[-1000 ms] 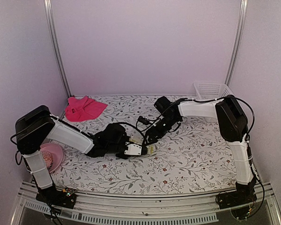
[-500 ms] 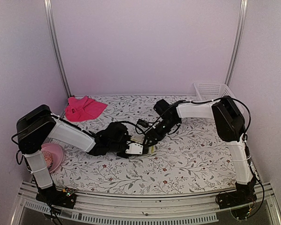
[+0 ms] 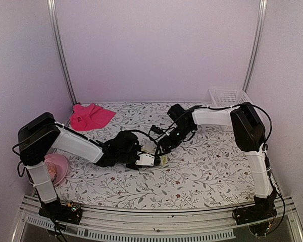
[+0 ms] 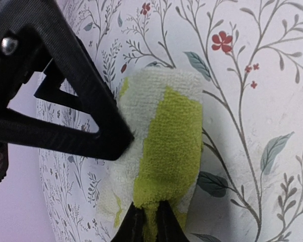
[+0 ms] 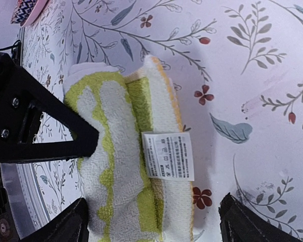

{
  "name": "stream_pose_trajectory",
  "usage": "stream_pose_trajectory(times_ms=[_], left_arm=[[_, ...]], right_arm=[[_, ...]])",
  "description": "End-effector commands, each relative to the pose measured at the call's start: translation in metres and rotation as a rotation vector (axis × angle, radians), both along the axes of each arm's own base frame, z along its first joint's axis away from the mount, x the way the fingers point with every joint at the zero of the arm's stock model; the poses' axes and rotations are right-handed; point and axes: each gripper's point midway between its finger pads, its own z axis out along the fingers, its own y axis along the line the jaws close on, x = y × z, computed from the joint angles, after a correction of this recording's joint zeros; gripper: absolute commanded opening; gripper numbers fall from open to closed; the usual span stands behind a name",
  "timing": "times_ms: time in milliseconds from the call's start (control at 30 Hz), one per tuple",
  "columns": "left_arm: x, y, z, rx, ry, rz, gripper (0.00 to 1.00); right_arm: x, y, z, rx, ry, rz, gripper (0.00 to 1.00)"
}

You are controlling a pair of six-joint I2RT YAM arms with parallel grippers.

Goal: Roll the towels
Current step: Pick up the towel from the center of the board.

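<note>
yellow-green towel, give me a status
Left gripper shut on rolled-up yellow-green terry towel. Right gripper open, straddling it. Pink cloth towel back left, crumpled, unrolled. Nothing in the way.

The rolled towel [image 3: 163, 160] lies near the middle of the tabletop [image 3: 207, 166]. The left tool [image 3: 154, 161] meets it from its left, and the right tool [image 3: 161, 150] reaches it from just behind. A crumpled towel [image 3: 91, 117] lies well behind it to the left. A bowl [image 3: 55, 169] sits far left of it, and a basket [image 3: 227, 97] stands well behind it to the right.
</note>
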Motion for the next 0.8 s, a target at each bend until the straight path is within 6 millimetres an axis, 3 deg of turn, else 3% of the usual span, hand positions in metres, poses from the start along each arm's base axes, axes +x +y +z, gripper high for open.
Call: stream_pose_trajectory(times_ms=[0, 433, 500, 767], left_arm=[[-0.012, 0.01, -0.028, 0.078, 0.079, -0.015, 0.1], [-0.01, 0.008, -0.027, 0.091, 0.07, -0.019, 0.1], [-0.01, 0.007, -0.027, 0.092, 0.07, -0.019, 0.1], [-0.007, 0.003, -0.026, 0.099, 0.062, -0.023, 0.1]], right_arm=[[0.011, -0.002, 0.002, 0.004, -0.007, -0.018, 0.91], [-0.025, 0.011, -0.006, 0.059, 0.109, 0.077, 0.88], [-0.031, 0.01, -0.023, 0.037, 0.145, 0.084, 0.87], [-0.034, 0.014, -0.029, 0.033, 0.181, 0.086, 0.77]])
